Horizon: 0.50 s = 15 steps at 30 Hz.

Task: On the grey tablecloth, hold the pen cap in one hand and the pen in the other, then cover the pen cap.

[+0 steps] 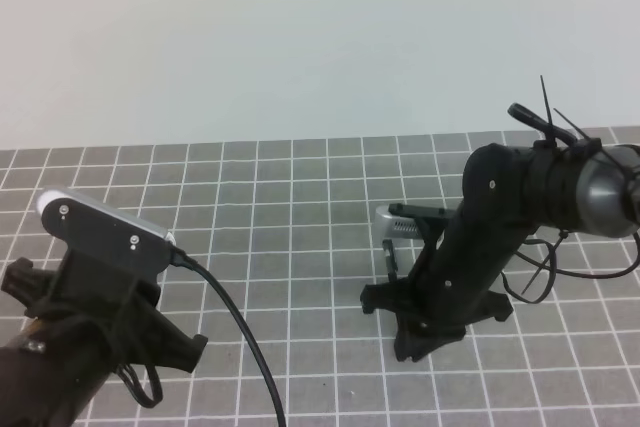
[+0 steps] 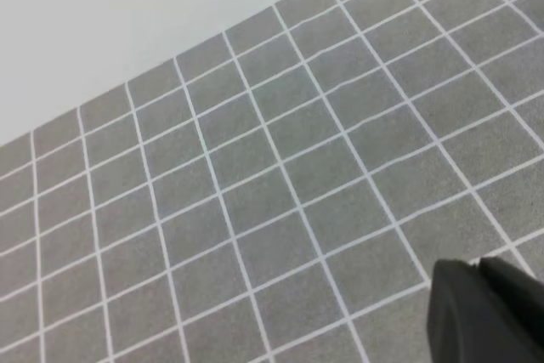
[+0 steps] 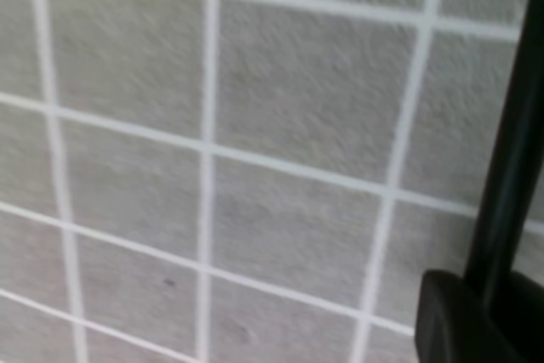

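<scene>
Robotics lab test bench, grey tablecloth (image 1: 300, 247) ruled with a white measuring grid, plain pale backdrop (image 1: 300, 37) rising behind the cloth's far edge, two black robot arms with cable-tied wiring and wrist cameras above the cloth

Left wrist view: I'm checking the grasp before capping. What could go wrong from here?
1. The left gripper is shut, yet no cap shows in any view; it may have closed on nothing.
2. The pen shows at the right wrist view's edge, beside a finger close over the cloth; its tip might snag, or any grip on it slip.
</scene>
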Tool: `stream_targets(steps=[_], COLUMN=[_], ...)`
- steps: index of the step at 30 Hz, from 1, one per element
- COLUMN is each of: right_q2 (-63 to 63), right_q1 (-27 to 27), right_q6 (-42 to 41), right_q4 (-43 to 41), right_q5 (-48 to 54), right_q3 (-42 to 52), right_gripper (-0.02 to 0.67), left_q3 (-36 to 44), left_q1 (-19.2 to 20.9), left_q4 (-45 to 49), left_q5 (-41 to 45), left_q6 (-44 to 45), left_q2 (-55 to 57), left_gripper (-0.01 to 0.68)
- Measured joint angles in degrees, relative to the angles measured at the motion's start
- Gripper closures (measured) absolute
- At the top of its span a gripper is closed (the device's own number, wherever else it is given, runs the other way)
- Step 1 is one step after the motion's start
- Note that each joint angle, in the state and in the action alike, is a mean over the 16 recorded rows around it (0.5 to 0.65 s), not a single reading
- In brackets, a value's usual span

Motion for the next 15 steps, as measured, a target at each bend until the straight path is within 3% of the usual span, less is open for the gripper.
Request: stream_targets(steps=[8, 15], right_q2=[0.8, 0.8], right_q1=[0.0, 0.0], right_q6=[0.8, 1.4], right_q4=[0.7, 0.9], right_q5=[-2.2, -3.1], right_q3=[0.0, -0.1], right_gripper=[0.568, 0.516], left_q3=[0.0, 0.0], left_q1=[0.0, 0.0], left_q4=[0.0, 0.0], left_q5=[0.5, 0.5], left_q6=[-1.0, -1.1], left_q2=[0.0, 0.0], left_gripper=[0.672, 0.672])
